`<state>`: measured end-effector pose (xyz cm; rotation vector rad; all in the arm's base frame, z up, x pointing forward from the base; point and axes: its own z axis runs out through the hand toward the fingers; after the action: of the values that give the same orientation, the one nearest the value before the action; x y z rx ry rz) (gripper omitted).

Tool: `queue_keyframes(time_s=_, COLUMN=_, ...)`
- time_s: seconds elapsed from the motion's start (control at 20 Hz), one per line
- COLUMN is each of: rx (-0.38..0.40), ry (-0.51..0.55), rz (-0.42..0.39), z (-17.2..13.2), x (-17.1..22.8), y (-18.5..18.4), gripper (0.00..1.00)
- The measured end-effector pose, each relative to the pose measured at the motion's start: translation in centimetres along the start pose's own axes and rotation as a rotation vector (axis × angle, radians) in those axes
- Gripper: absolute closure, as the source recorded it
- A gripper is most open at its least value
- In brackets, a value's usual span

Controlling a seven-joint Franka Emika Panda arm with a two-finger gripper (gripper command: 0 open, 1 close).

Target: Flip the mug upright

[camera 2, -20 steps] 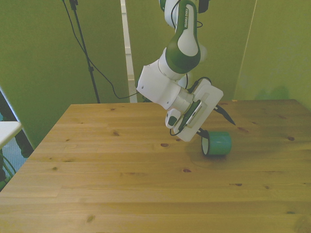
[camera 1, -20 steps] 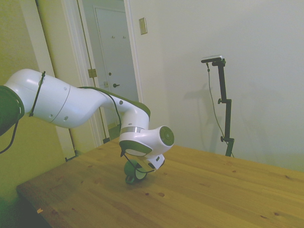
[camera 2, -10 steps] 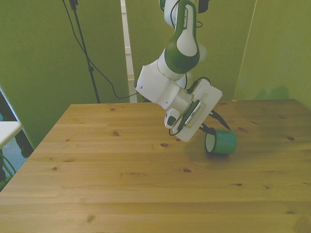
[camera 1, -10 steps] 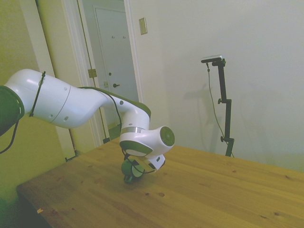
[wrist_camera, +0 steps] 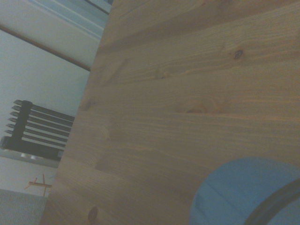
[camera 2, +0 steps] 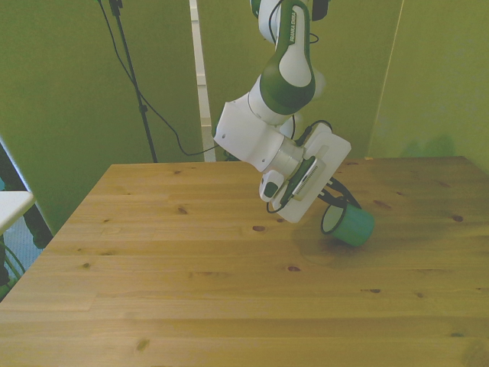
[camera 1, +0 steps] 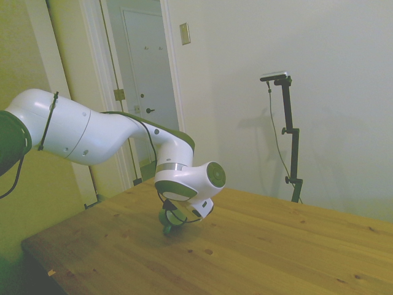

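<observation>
- Your white arm's gripper (camera 2: 334,200) seems to pinch the dark rim of the one small teal-green enamel mug (camera 2: 350,225); the fingers are mostly hidden.
- The mug hangs tilted, just above the wooden table (camera 2: 191,275), toward the front view's right.
- A thin rim hold could slip, dropping it sideways.

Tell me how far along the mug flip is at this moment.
Done: the gripper has the mug by its rim. In hand: the mug is tilted, its opening angled up toward the front view's left, and in that view it seems raised off the table, though contact is hard to tell. Left: finish turning it upright, set it down and release.
</observation>
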<state>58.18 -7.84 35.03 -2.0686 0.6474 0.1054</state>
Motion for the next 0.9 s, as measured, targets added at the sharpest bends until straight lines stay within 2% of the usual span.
queue_keyframes(time_s=0.25, rx=-0.009, ry=0.029, rz=-0.031, z=-0.4, x=-0.5, y=-1.4, gripper=1.00)
queue_keyframes(time_s=0.5, rx=-0.064, ry=0.125, rz=-0.095, z=-2.2, x=-3.2, y=-6.2, gripper=1.00)
queue_keyframes(time_s=0.7, rx=-0.200, ry=0.238, rz=-0.107, z=-1.5, x=-5.8, y=-9.6, gripper=1.00)
queue_keyframes(time_s=0.9, rx=-0.354, ry=0.344, rz=-0.087, z=-0.6, x=-7.2, y=-11.5, gripper=1.00)
